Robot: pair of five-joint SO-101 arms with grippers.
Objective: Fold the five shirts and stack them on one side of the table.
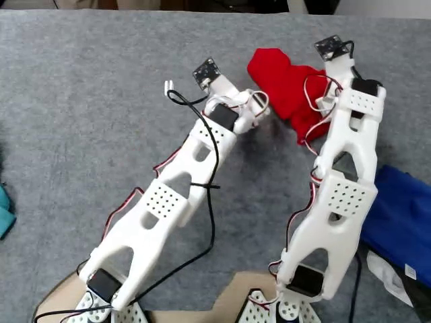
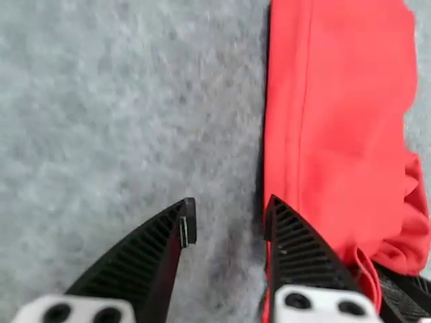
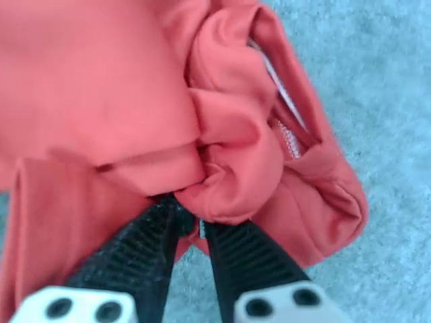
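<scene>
Grippers meet at the red shirt point(image 1: 283, 84), bunched at one o'clock on the grey table point(image 1: 87, 101). The right gripper point(image 3: 199, 215) pinches a gathered fold, jaws nearly closed, probably to pull the cloth flat. The left gripper point(image 2: 229, 222) is part open, empty, one finger at the shirt's straight edge, placed to take it. A blue shirt point(image 1: 401, 222) lies at four o'clock.

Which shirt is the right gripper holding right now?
The red shirt, bunched between the fingers of the right gripper; the blue shirt lies apart, untouched.
</scene>
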